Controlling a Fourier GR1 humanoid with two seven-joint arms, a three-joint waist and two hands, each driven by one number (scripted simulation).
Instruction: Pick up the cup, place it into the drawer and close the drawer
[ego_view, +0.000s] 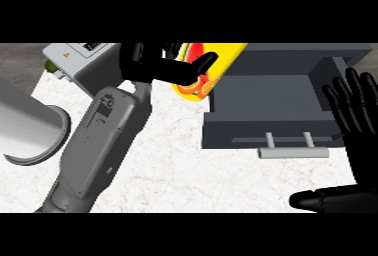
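The left robot hand (159, 67) is curled round the yellow cup (201, 75), the one with orange markings, and holds it above the white marble bench (184, 165) just beside the left wall of the open drawer (266, 107). So this looks like the carry step: cup lifted, not yet in the drawer. The right robot hand (354, 115) rests open, fingers straight, at the drawer's right side. Next move, by my reading, is a short shift rightward over the drawer's left wall, then a lowering into the grey tray, which shows plenty of bare floor. Watch that wall edge; the cup sits right against it. The handle (293, 151) faces the robot, with open bench in front for the closing push.
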